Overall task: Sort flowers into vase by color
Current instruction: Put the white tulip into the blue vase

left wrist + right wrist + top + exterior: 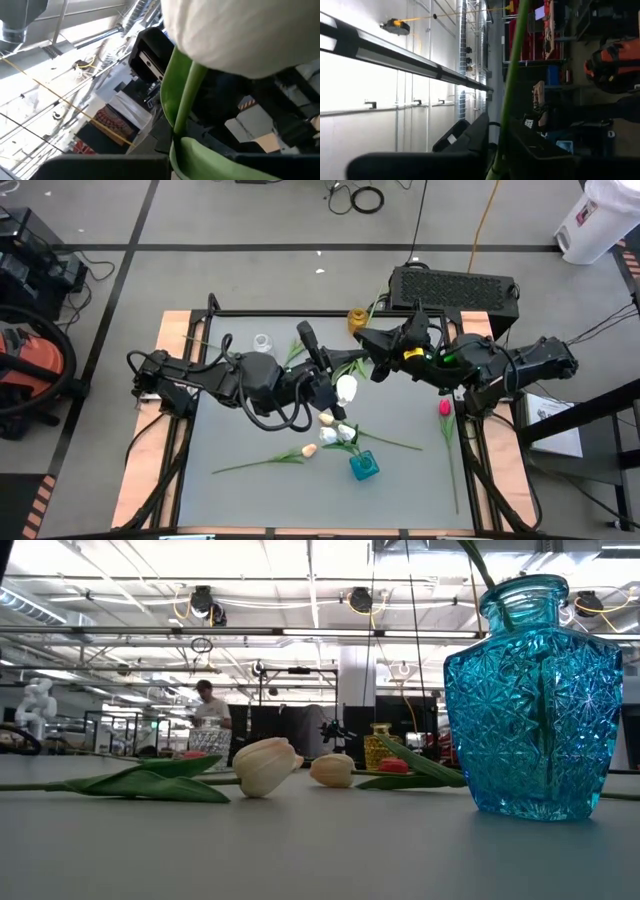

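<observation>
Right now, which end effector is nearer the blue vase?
Left. The left end effector is up-table from the blue vase, by the white tulip; the right end effector is farther back.

Even overhead light fills my workspace; the grey table [300,430] shows only faint shadows. At table height, ceiling strip lights [300,560] blow out white and glint on the blue vase [535,700]. My wrist cameras tilt toward the bright ceiling [380,105]; the white tulip head [240,35] is close and blurred.
</observation>
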You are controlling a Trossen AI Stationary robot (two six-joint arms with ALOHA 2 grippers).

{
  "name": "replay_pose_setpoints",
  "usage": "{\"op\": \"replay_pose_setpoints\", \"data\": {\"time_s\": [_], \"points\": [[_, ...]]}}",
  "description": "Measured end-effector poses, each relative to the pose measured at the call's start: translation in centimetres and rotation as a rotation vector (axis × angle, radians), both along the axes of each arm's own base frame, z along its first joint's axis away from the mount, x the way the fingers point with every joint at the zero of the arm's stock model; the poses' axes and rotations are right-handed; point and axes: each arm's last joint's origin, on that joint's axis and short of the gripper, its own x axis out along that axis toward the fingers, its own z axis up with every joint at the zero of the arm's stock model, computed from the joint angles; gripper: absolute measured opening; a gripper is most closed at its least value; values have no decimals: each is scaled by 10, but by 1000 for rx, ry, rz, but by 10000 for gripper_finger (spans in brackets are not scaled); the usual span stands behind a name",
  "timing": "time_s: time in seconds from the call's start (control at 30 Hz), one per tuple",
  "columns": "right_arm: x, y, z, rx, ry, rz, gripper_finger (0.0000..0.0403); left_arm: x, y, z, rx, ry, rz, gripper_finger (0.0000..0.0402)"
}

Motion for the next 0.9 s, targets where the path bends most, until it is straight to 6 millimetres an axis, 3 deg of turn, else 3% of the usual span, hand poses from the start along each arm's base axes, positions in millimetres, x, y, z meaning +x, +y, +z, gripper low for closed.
{"op": "replay_pose_setpoints", "data": {"time_s": [0.2, 0.4, 0.67, 0.9], "points": [[0, 0, 0, -24, 6, 13, 109, -1, 1, 0, 45, 27, 60, 10], [-14, -3, 6, -132, 50, -10, 143, -1, 3, -1, 41, 33, 111, 10], [-43, -3, 17, -270, 101, -20, 155, -3, 5, -1, 8, 41, 231, 10], [-65, 0, 23, -429, 150, -19, 155, -13, 6, 8, -113, -38, 216, 10]]}}
